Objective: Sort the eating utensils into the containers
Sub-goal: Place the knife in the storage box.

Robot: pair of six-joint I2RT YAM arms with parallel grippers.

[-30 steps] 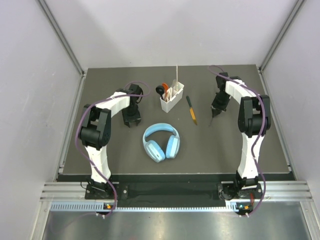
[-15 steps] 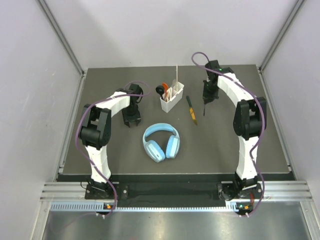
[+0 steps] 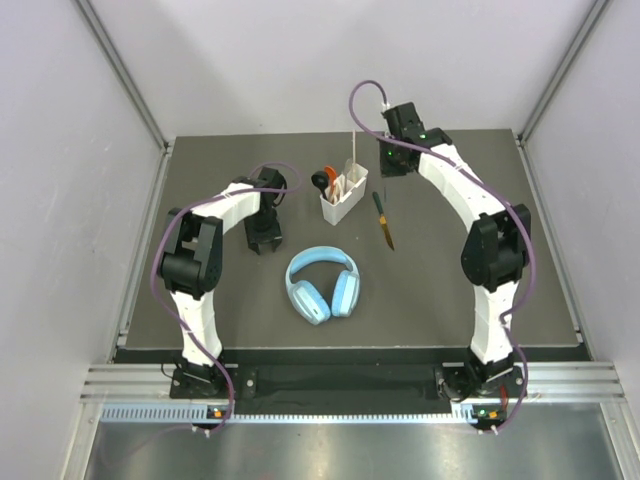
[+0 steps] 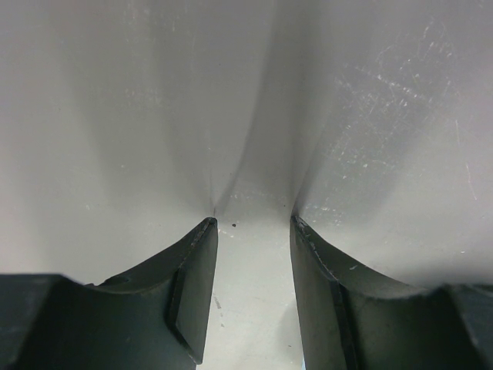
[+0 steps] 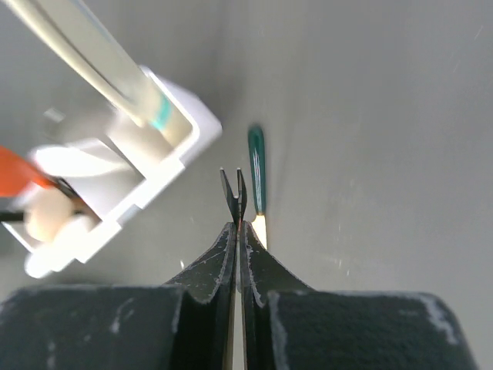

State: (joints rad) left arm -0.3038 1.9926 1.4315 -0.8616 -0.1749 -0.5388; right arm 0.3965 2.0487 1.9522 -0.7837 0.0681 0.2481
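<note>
The white caddy (image 3: 343, 195) stands at the back centre and holds an orange-red spoon (image 3: 330, 173), a black scoop (image 3: 320, 182), white spoons and a tall pale stick (image 3: 353, 150). A green-handled knife (image 3: 383, 220) lies on the mat to its right. My right gripper (image 3: 390, 168) hovers just right of the caddy, shut on a thin black utensil (image 5: 233, 193) whose forked tip sticks out past the gripper (image 5: 236, 227). That view shows the caddy (image 5: 154, 193) on the left and the knife (image 5: 256, 166) just beyond the tip. My left gripper (image 3: 263, 240) is open and empty, pointing down at the mat (image 4: 253, 220).
Light-blue headphones (image 3: 322, 283) lie in the middle of the dark mat, in front of the caddy. White walls enclose the mat on three sides. The mat's raised metal edges run along the left and right.
My right gripper has moved from right of the knife back and leftward to beside the caddy, carrying the black utensil. The left arm has not moved.
</note>
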